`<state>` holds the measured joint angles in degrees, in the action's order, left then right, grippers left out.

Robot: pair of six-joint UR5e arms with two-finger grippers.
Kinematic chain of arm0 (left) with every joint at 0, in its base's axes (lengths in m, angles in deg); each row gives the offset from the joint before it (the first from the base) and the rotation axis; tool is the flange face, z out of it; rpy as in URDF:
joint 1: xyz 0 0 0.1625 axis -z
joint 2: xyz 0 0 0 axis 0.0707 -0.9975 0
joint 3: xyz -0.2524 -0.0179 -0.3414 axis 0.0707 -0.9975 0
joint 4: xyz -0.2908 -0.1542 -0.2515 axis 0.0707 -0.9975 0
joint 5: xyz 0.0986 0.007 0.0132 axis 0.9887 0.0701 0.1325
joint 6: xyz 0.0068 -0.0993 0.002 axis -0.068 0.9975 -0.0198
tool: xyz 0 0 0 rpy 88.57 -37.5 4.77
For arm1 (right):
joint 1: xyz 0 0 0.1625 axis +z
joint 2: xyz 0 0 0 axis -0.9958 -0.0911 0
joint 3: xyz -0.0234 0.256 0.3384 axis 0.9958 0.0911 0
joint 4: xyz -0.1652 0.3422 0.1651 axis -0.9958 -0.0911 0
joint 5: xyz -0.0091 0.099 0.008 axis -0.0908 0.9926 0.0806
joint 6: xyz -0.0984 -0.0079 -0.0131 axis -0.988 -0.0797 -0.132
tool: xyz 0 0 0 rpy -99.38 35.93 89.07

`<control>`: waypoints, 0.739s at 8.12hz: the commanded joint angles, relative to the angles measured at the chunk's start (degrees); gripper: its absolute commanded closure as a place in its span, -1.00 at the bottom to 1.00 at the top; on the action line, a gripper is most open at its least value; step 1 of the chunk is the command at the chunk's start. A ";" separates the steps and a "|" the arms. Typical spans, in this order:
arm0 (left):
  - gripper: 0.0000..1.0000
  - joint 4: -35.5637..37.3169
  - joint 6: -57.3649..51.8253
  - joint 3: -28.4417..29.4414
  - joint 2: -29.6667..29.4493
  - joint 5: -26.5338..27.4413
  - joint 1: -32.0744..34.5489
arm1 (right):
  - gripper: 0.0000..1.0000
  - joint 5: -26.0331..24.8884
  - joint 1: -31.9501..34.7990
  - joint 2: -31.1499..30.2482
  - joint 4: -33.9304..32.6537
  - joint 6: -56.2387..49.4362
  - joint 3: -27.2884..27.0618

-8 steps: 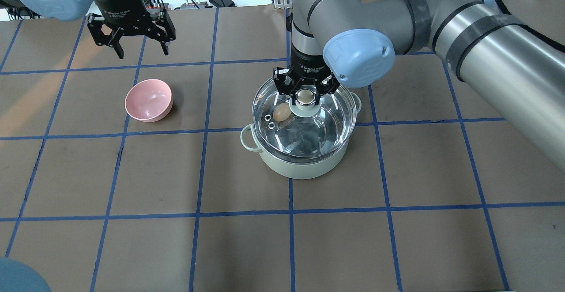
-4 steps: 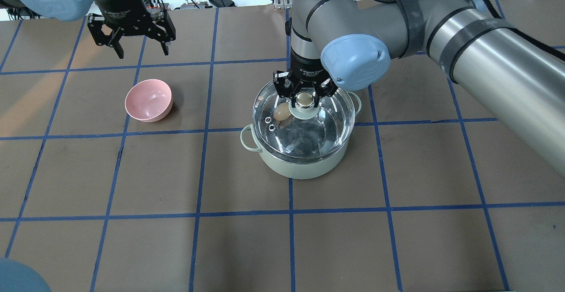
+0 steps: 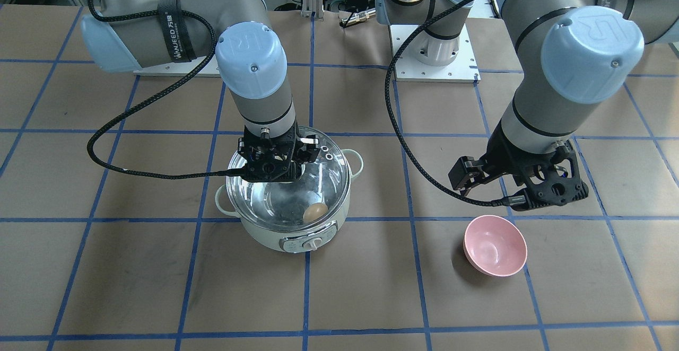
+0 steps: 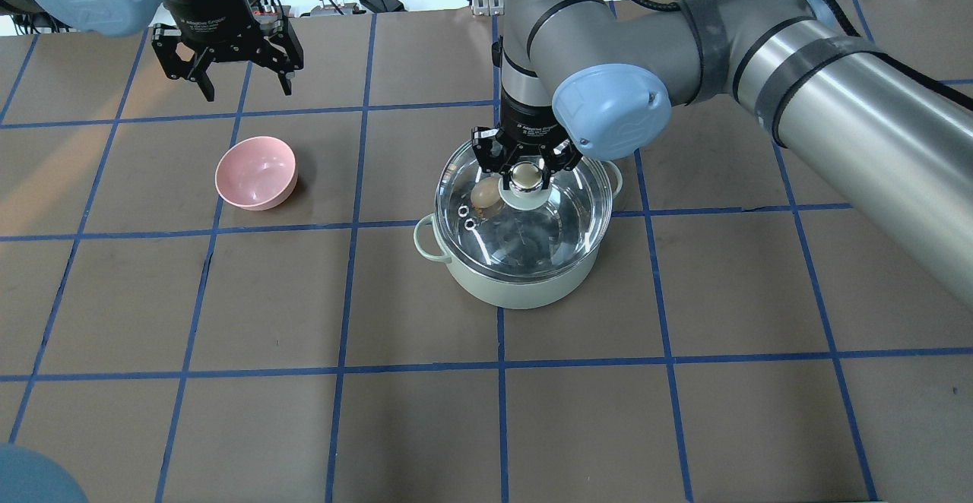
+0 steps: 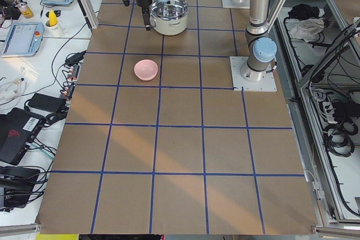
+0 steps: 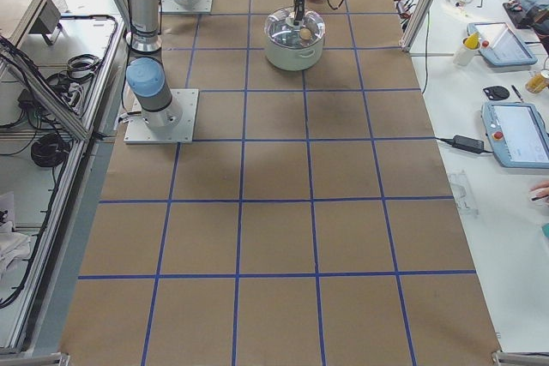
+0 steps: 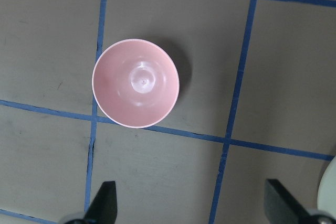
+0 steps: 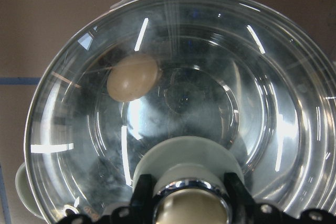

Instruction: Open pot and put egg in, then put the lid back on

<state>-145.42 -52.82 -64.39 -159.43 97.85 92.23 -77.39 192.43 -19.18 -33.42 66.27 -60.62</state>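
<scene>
The pale mint pot (image 4: 517, 286) stands mid-table, its dial facing away from the robot (image 3: 314, 243). The tan egg (image 4: 486, 194) lies inside on the steel bottom, seen through the glass (image 8: 133, 77). My right gripper (image 4: 526, 172) is shut on the beige-gold knob of the clear glass lid (image 4: 559, 222) and holds it level over the pot's mouth, at about rim height. I cannot tell whether the lid rests on the rim. My left gripper (image 4: 228, 85) hangs open and empty above the pink bowl.
A pink bowl (image 4: 256, 172) stands empty left of the pot, below my left gripper (image 7: 191, 203). The brown table with blue grid lines (image 4: 426, 427) stretches in front of the pot. Cables and boxes lie past the far edge.
My right gripper has moved the lid a little down. The left arm, egg and bowl have not moved.
</scene>
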 commanded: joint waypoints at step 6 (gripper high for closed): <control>-1.00 -5.83 0.00 -0.26 11.66 -5.20 0.24 | 1.00 1.50 0.00 -0.03 0.58 2.29 -0.45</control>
<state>-151.38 -52.82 -65.02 -148.98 93.34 92.77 -77.02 192.44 -19.22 -32.92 68.29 -61.00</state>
